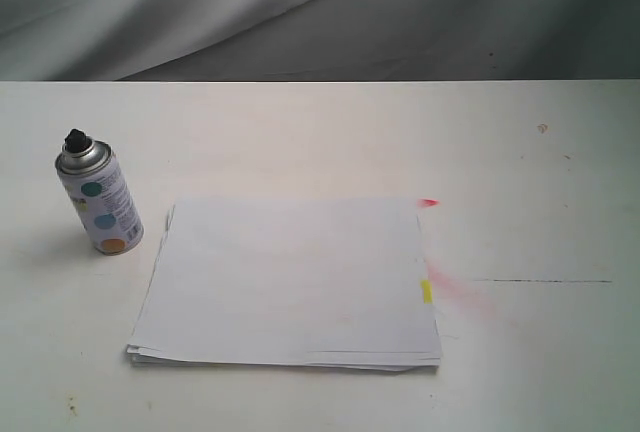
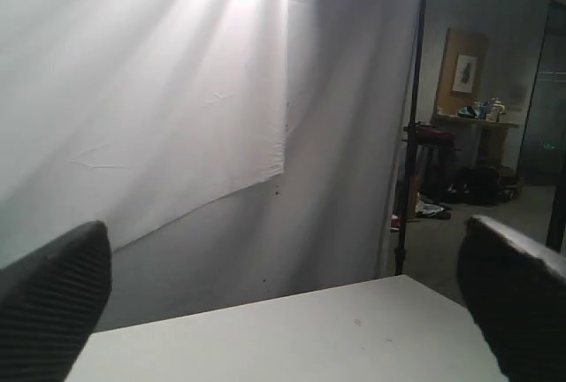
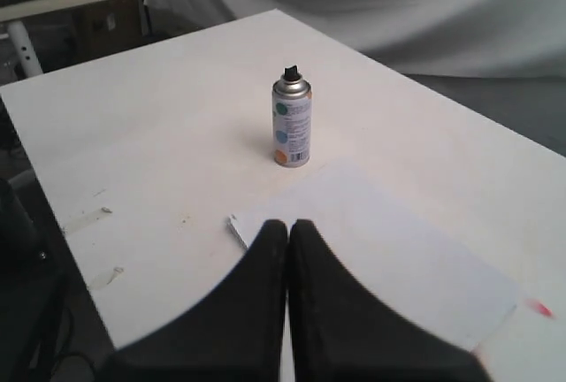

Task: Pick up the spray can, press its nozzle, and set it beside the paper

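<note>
Now the spray can (image 1: pixel 100 202) stands off the edge of the paper (image 1: pixel 290 282); left gripper (image 2: pixel 287 276) spread, right gripper (image 3: pixel 288 233) clenched.

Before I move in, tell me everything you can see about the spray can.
The spray can is a small white cylinder, metal by its look, printed with teal, blue and orange dots and a side panel of print too small to read. Its silver domed shoulder carries a black nozzle. It stands upright on the white table, near the far left corner of the paper in the exterior view, clearly apart from it. Only the table touches it.
</note>
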Action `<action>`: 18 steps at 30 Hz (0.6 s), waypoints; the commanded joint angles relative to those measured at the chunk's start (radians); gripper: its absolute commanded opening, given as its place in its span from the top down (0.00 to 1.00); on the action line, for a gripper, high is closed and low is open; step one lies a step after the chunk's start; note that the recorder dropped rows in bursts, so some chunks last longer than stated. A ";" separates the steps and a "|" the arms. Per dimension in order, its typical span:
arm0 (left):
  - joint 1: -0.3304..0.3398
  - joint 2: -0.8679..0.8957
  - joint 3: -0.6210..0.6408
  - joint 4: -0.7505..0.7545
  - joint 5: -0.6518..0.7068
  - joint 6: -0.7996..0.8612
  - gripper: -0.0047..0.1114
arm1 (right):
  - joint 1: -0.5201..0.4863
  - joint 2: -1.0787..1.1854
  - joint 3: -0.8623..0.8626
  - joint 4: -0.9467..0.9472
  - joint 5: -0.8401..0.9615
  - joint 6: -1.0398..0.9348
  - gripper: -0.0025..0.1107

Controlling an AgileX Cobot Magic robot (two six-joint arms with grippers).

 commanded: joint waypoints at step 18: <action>-0.003 -0.022 0.006 0.030 -0.126 -0.051 0.96 | -0.006 -0.364 0.604 0.144 -0.719 0.084 0.98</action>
